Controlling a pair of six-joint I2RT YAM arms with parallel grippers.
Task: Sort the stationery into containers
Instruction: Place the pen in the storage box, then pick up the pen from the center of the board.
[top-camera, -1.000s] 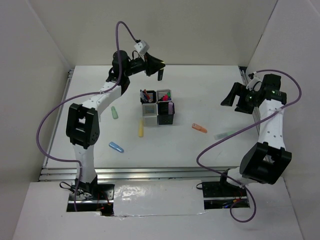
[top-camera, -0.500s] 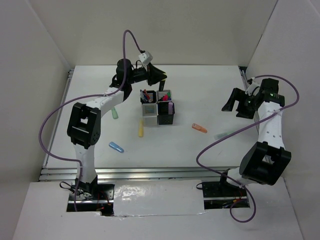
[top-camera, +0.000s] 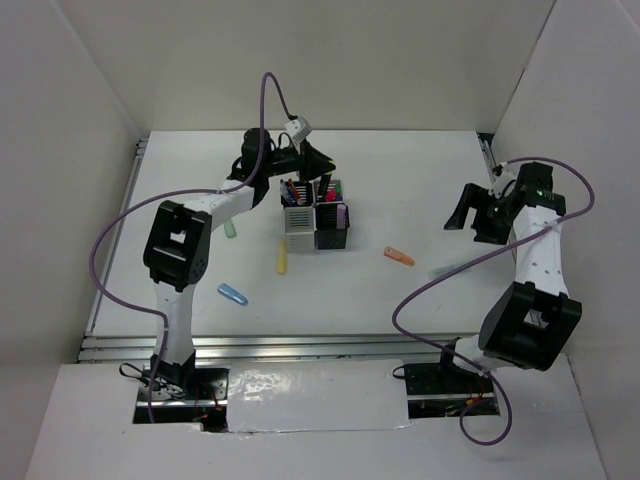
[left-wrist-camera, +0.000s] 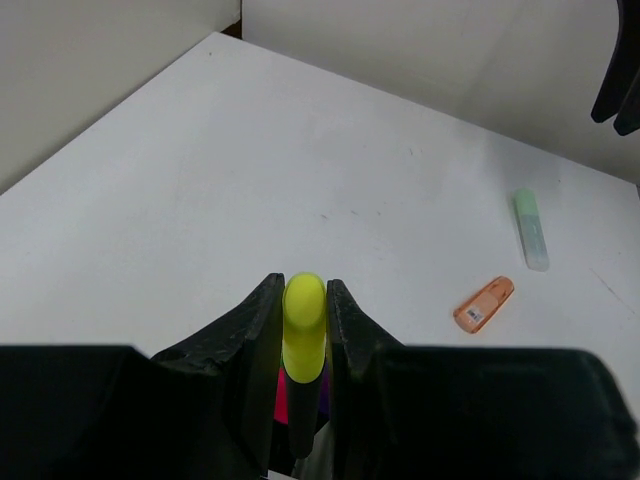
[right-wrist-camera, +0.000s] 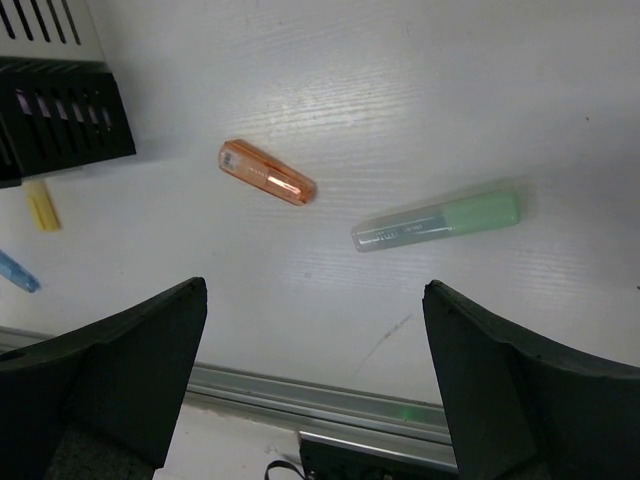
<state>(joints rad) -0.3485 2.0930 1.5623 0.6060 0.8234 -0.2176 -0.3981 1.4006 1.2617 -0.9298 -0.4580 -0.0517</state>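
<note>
Highlighter (left-wrist-camera: 303, 325) is sitting clamped in my left gripper (left-wrist-camera: 302, 290), which I am bringing in over the containers (top-camera: 330, 237), so a drop is coming, I think; right gripper (right-wrist-camera: 315, 350) is moving down, open.

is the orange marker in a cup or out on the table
Out: the orange marker lies flat on the table, to the right of the cups, touching nothing.
</note>
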